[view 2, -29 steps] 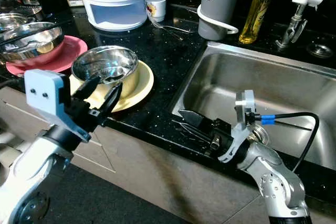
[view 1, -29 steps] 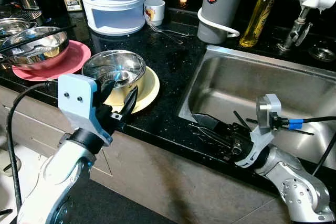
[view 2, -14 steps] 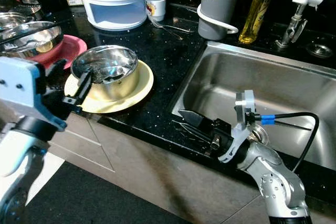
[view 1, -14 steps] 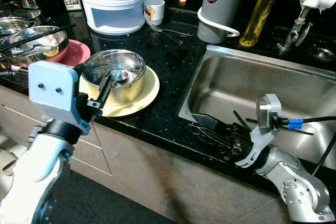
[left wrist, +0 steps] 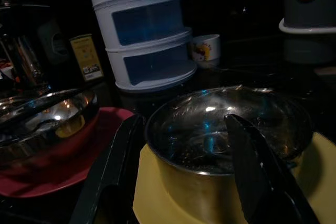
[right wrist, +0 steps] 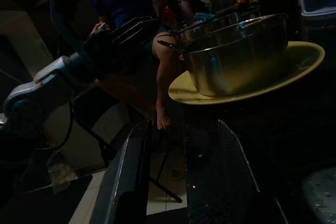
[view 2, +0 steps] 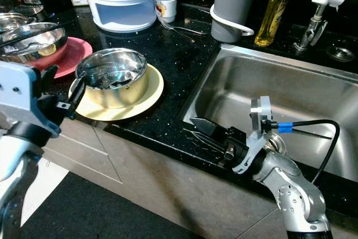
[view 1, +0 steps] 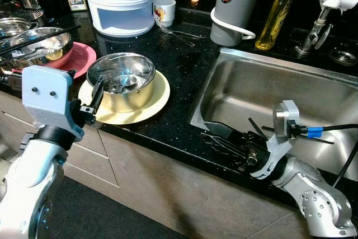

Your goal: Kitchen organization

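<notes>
The steel pot is seen standing on the yellow plate on the black worktop, beside the sink; the left gripper is held in front and to the left of the pot with fingers apart, neither over the opening. The step in hand is judged to be the grasp of the pot rim, so a move to the rim is called for next, then closure on the wall and a level lift. The right gripper is rested at the sink's front edge, fingers spread.

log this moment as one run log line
left tool: open, short of steel bowl rim | bowl: on yellow plate | right tool: open, idle at sink edge
</notes>
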Robot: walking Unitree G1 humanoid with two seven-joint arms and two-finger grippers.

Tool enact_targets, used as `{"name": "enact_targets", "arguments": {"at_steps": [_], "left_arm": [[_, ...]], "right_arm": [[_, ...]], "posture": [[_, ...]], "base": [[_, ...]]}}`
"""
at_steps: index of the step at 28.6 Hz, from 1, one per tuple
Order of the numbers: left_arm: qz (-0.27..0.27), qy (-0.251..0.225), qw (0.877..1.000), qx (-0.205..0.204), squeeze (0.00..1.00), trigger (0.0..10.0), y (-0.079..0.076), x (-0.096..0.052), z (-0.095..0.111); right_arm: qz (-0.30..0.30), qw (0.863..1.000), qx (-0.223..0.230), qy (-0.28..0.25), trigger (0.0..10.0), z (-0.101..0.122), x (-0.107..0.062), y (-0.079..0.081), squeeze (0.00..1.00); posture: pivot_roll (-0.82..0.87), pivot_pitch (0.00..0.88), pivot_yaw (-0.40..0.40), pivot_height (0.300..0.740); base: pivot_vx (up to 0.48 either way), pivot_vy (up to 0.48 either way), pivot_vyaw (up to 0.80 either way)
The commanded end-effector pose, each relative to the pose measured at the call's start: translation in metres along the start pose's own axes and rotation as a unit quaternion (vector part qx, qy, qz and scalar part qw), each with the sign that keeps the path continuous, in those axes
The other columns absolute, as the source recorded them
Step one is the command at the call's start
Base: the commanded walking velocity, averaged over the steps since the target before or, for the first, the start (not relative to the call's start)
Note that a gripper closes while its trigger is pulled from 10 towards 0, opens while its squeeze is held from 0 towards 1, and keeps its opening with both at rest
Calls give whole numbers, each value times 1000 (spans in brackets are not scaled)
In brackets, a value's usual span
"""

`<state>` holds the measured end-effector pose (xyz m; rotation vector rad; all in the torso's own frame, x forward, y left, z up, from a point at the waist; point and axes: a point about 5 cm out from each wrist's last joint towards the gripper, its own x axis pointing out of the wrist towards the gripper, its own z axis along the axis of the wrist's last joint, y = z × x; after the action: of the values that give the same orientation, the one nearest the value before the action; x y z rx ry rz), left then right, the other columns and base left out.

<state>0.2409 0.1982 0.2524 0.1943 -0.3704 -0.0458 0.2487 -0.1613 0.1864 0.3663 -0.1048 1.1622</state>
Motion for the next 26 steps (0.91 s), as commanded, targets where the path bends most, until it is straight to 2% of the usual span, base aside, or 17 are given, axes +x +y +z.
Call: {"name": "enact_targets", "arguments": {"at_steps": [1,7,14,21,26], "left_arm": [[-16,-1,1000,-10,0,10000,-2,3,-4],[-45,-25,998,-33,0,10000,-12,8,1],[-61,-47,996,-48,0,10000,-18,14,10],[-67,-25,996,-53,0,10000,-19,8,-5],[-69,-20,996,-61,0,10000,-22,11,-11]], "right_arm": [[3,1000,12,13,10000,-6,-1,2,0],[2,1000,12,12,10000,-6,-1,4,0],[1,1000,13,11,10000,-6,-1,4,0],[-3,1000,13,12,10000,-6,-2,4,0],[-4,1000,13,12,10000,-6,-2,4,0]], "posture": [[36,95,-32,740],[31,93,-28,740],[30,102,-27,740],[28,110,-27,740],[24,110,-29,740]], "base": [[0,0,0],[0,0,0],[0,0,0],[0,0,0],[0,0,0]]}}
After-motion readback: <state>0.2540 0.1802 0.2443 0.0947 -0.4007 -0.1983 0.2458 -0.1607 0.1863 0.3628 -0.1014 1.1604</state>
